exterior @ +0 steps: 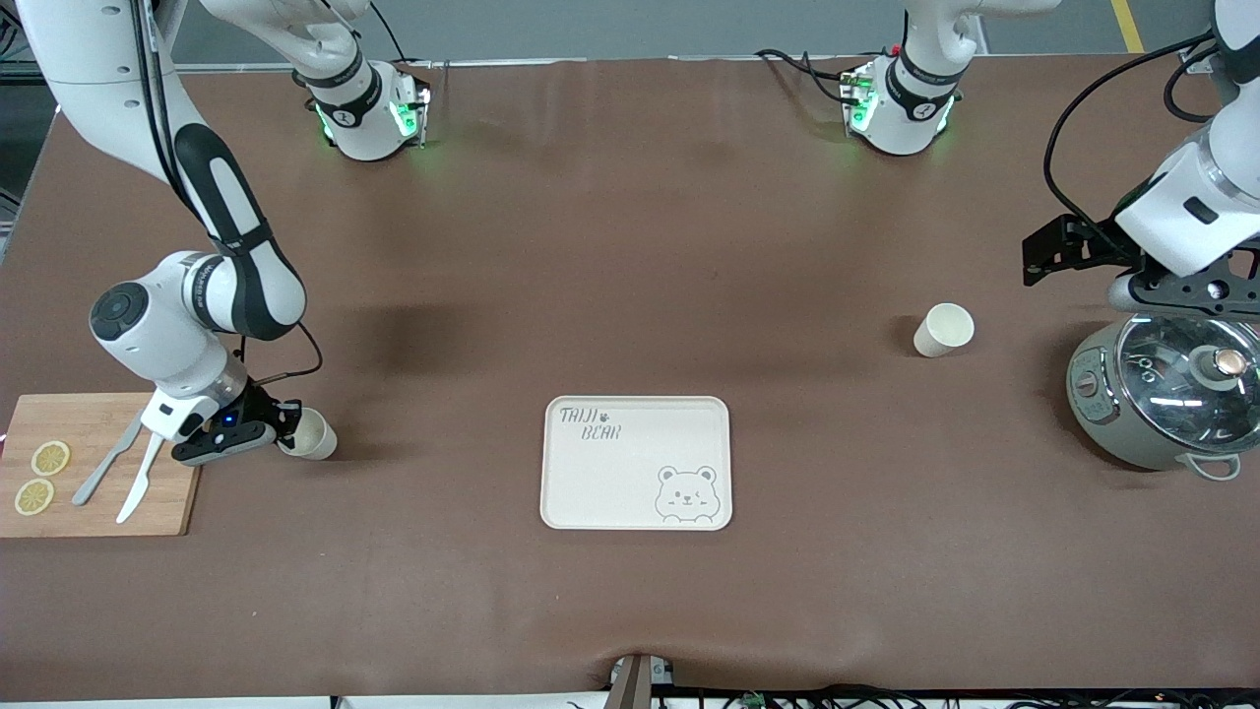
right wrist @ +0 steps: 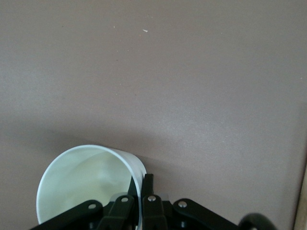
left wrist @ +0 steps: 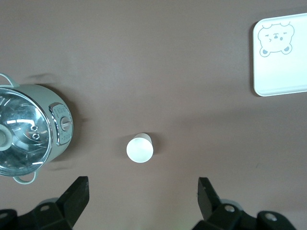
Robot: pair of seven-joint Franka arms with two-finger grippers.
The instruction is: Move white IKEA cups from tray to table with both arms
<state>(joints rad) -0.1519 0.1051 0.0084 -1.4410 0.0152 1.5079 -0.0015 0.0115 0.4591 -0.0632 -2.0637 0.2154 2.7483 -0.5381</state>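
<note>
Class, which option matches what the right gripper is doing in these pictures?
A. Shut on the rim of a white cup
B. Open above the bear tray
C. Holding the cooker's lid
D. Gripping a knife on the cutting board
A: the right gripper pinches the wall of the white cup beside the cutting board.

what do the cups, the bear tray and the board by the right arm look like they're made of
The two cups: matte cream-white with a thin wall, so plastic or paper; I can't tell which. The bear tray: the same matte cream with a rounded moulded rim, probably plastic or melamine. The board: pale with a visible grain, probably wood or bamboo.
</note>
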